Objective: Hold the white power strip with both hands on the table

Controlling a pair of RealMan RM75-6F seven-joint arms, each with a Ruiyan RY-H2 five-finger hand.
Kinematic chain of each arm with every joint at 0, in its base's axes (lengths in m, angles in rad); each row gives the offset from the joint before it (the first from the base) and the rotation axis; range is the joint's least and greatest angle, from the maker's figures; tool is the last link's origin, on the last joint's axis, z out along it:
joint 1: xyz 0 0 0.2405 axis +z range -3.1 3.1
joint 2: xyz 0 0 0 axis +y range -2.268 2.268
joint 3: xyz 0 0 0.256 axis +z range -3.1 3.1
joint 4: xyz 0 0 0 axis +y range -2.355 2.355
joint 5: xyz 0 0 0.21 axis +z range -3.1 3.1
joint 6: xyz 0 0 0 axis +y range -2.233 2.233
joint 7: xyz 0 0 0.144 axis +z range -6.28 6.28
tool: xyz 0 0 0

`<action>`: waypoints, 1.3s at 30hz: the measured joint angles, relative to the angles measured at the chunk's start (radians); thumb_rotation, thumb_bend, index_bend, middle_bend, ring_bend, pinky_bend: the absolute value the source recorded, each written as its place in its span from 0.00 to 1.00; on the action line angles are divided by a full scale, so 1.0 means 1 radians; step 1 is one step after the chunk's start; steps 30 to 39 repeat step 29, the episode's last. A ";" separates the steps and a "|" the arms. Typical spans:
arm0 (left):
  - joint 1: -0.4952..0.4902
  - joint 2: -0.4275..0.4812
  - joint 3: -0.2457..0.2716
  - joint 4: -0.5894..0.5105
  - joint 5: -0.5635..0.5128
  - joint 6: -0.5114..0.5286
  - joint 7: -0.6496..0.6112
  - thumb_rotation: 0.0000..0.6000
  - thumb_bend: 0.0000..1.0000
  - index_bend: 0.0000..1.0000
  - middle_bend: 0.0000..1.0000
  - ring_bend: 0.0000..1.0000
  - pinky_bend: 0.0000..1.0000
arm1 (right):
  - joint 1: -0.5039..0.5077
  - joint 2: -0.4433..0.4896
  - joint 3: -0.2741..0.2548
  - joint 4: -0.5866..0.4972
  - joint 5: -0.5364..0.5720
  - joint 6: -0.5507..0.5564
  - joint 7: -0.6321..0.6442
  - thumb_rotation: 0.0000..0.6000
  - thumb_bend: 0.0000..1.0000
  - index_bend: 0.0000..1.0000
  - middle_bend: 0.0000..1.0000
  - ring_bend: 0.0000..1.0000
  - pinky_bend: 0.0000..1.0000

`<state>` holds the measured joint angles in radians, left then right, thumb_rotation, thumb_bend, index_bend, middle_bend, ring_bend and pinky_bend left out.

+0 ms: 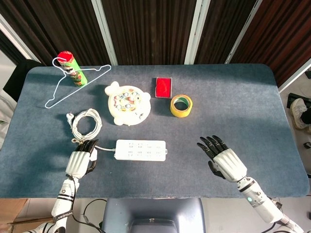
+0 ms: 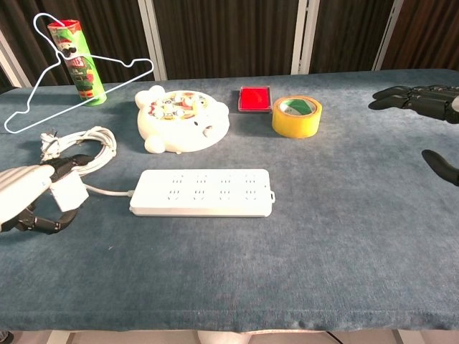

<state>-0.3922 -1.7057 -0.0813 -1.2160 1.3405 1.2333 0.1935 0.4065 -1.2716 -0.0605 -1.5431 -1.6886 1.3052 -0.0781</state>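
The white power strip (image 1: 141,150) lies flat near the table's (image 1: 252,111) front edge, untouched; in the head view the left hand (image 1: 81,161) sits just beside its cord end, fingers around a small white block; the right hand (image 1: 225,162) is well apart, fingers spread. In the chest view both hands flank the strip at the frame edges; yellow tape (image 2: 296,116) stands behind.

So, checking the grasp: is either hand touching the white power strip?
No, the white power strip lies alone, left hand and right hand both apart.
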 measured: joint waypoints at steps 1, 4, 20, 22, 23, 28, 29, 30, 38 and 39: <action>0.001 0.004 0.000 -0.003 0.009 0.009 -0.006 1.00 0.43 0.00 0.00 0.00 0.18 | -0.003 0.004 0.000 -0.001 0.001 0.001 -0.001 1.00 0.73 0.00 0.09 0.00 0.00; 0.009 0.029 0.005 -0.026 0.048 0.051 -0.027 1.00 0.41 0.00 0.00 0.00 0.18 | -0.018 0.021 -0.002 -0.011 0.011 0.008 -0.016 1.00 0.71 0.00 0.07 0.00 0.00; 0.238 0.478 0.163 -0.308 0.192 0.335 -0.104 1.00 0.46 0.00 0.00 0.00 0.14 | -0.275 0.149 -0.009 -0.098 0.206 0.230 -0.117 1.00 0.40 0.00 0.04 0.00 0.00; 0.277 0.516 0.176 -0.331 0.202 0.382 -0.097 1.00 0.46 0.00 0.00 0.00 0.14 | -0.312 0.145 0.003 -0.068 0.245 0.269 -0.090 1.00 0.38 0.00 0.04 0.00 0.00; 0.293 0.531 0.181 -0.343 0.214 0.410 -0.095 1.00 0.46 0.00 0.00 0.00 0.14 | -0.320 0.145 0.008 -0.055 0.257 0.274 -0.076 1.00 0.37 0.00 0.04 0.00 0.00; 0.315 0.554 0.184 -0.363 0.239 0.426 -0.106 1.00 0.46 0.00 0.00 0.00 0.13 | -0.336 0.148 0.027 -0.031 0.253 0.264 -0.028 1.00 0.37 0.00 0.04 0.00 0.00; 0.313 0.558 0.185 -0.366 0.238 0.411 -0.109 1.00 0.46 0.00 0.00 0.00 0.13 | -0.337 0.148 0.028 -0.029 0.246 0.263 -0.028 1.00 0.37 0.00 0.04 0.00 0.00; 0.313 0.558 0.185 -0.366 0.238 0.411 -0.109 1.00 0.46 0.00 0.00 0.00 0.13 | -0.337 0.148 0.028 -0.029 0.246 0.263 -0.028 1.00 0.37 0.00 0.04 0.00 0.00; 0.313 0.558 0.185 -0.366 0.238 0.411 -0.109 1.00 0.46 0.00 0.00 0.00 0.13 | -0.337 0.148 0.028 -0.029 0.246 0.263 -0.028 1.00 0.37 0.00 0.04 0.00 0.00; 0.313 0.558 0.185 -0.366 0.238 0.411 -0.109 1.00 0.46 0.00 0.00 0.00 0.13 | -0.337 0.148 0.028 -0.029 0.246 0.263 -0.028 1.00 0.37 0.00 0.04 0.00 0.00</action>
